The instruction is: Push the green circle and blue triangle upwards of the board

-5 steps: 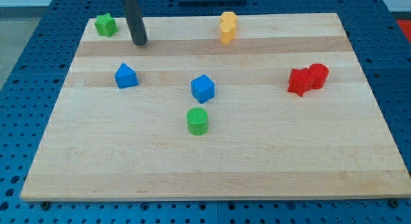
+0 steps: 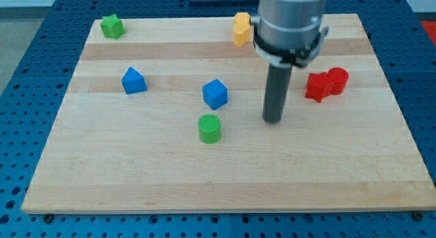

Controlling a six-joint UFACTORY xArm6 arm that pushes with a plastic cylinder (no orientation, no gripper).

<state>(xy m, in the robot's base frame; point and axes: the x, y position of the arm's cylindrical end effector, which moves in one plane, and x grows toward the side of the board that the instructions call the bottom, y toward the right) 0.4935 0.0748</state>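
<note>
The green circle (image 2: 210, 128) lies near the middle of the wooden board (image 2: 136, 176). The blue triangle (image 2: 133, 80) lies at the view's left, above and left of the circle. My tip (image 2: 272, 119) rests on the board to the right of the green circle, about two blocks' width away and slightly above it. It touches no block. The arm's grey body covers part of the board's top edge.
A blue cube (image 2: 215, 93) sits just above the green circle. A green star-like block (image 2: 112, 25) is at the top left corner. Yellow blocks (image 2: 240, 28) are at the top middle, partly behind the arm. Two red blocks (image 2: 326, 84) sit at the right.
My tip has moved from the top left of the board, near the green star, down and right to a spot right of the green circle. No block has moved.
</note>
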